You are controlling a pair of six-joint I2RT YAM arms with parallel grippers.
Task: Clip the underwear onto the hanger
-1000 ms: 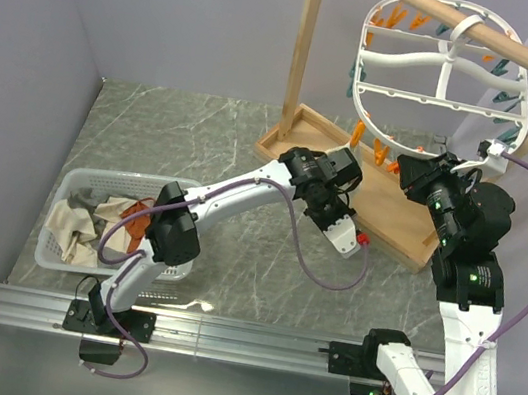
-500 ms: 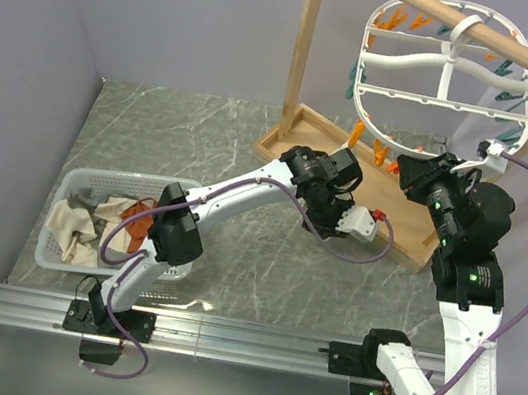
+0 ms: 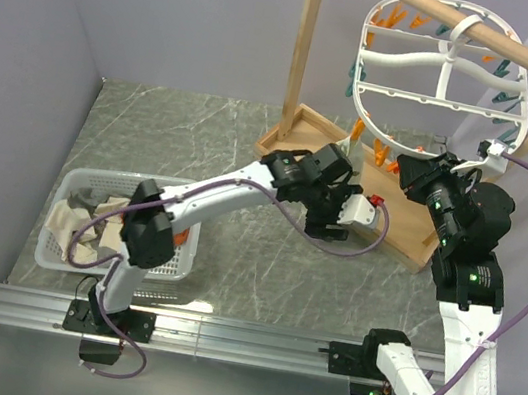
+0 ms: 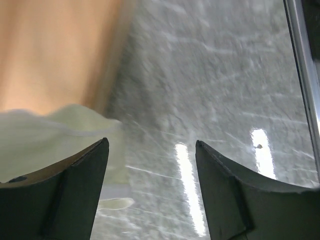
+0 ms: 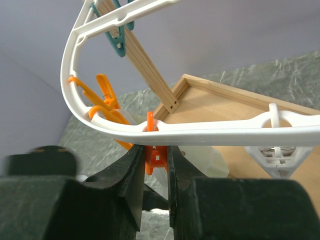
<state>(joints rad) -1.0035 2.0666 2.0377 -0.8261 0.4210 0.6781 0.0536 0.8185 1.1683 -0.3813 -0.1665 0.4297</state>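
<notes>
Marble tabletop (image 3: pixel 213 138) — my left gripper (image 4: pixel 151 142) wide apart beside underwear (image 4: pixel 50 135); right gripper (image 5: pixel 156 150) pinching orange clothespin (image 5: pixel 156 159) on hanger (image 5: pixel 210 131).

Item one: wooden frame stand (image 3: pixel 303 52), upper middle to upper right of my overhead view. It has two upright posts, a sloping top bar and a shallow tray base resting on the tabletop. One of the stand's posts (image 5: pixel 150 75) shows again mid-frame at my right wrist.

Item two: table (image 3: pixel 183 133), grey marbled top, filling the centre. At my left wrist the same table (image 4: pixel 225 75) carries streaks of glare.

Item three: white mesh basket (image 3: pixel 115 176), lower left, holding a crumpled cream cloth (image 3: pixel 67 225) and a scrap of orange cloth (image 3: pixel 179 237).

Item four: metal rail (image 3: pixel 241 334), along the bottom.

Item five: plain lilac walls (image 3: pixel 174 10), behind and at both sides.
</notes>
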